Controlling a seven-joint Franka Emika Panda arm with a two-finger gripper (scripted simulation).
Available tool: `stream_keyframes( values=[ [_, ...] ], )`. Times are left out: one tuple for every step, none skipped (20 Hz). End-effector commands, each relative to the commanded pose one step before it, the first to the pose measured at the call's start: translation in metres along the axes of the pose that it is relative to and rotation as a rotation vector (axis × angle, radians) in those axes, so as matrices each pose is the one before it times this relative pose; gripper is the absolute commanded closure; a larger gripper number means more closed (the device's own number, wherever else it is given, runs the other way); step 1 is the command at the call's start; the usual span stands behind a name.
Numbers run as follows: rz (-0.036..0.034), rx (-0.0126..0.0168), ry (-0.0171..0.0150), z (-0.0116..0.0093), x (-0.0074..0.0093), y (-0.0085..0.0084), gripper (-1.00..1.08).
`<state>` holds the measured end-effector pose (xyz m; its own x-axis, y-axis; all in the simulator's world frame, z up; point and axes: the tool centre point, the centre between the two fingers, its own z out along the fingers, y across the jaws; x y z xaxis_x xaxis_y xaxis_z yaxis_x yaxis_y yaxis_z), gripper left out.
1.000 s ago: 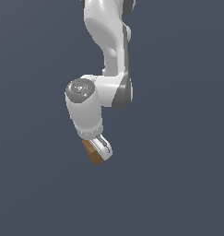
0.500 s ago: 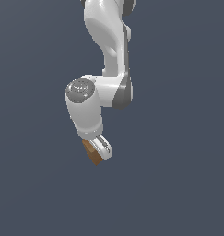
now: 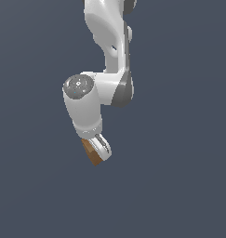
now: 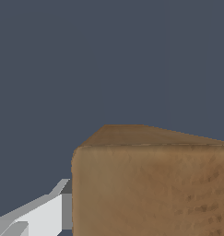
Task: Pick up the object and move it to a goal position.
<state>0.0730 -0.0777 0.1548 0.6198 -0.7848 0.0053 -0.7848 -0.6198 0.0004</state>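
The white arm (image 3: pixel 109 42) is seen descending from the top edge of the exterior view. A bend is formed at a grey-capped joint (image 3: pixel 79 87), from which the last link is directed downward and slightly toward the exterior view's right. The gripper (image 3: pixel 96 151) is carried at the lower end and is angled the same way. Its jaws are closed against the tan-brown block (image 3: pixel 91 152). In the wrist view, one white finger (image 4: pixel 39 214) is seen pressed against the block's side.
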Motion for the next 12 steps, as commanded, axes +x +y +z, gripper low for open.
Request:
stream_keyframes(
  values=[
    [0.02821,0.01702,0.02060,-0.02269,0.00663,-0.00063,1.08],
    [0.01456,0.00389,0.00628,-0.00808,0.00226,0.00066,1.08],
    [0.01599,0.00426,0.00690,-0.00887,0.00248,0.00074,1.08],
    [0.01735,0.00460,0.00750,-0.00963,0.00269,0.00080,1.08],
    [0.01869,0.00494,0.00809,-0.01037,0.00290,0.00087,1.08],
    [0.01997,0.00526,0.00866,-0.01108,0.00310,0.00094,1.08],
    [0.02121,0.00557,0.00922,-0.01177,0.00330,0.00101,1.08],
    [0.02241,0.00585,0.00977,-0.01243,0.00349,0.00107,1.08],
    [0.02356,0.00612,0.01030,-0.01307,0.00367,0.00113,1.08],
    [0.02467,0.00638,0.01081,-0.01368,0.00385,0.00119,1.08],
    [0.02574,0.00662,0.01132,-0.01428,0.00402,0.00125,1.08],
    [0.02666,0.00682,0.01178,-0.01479,0.00417,0.00130,1.08]
  ],
)
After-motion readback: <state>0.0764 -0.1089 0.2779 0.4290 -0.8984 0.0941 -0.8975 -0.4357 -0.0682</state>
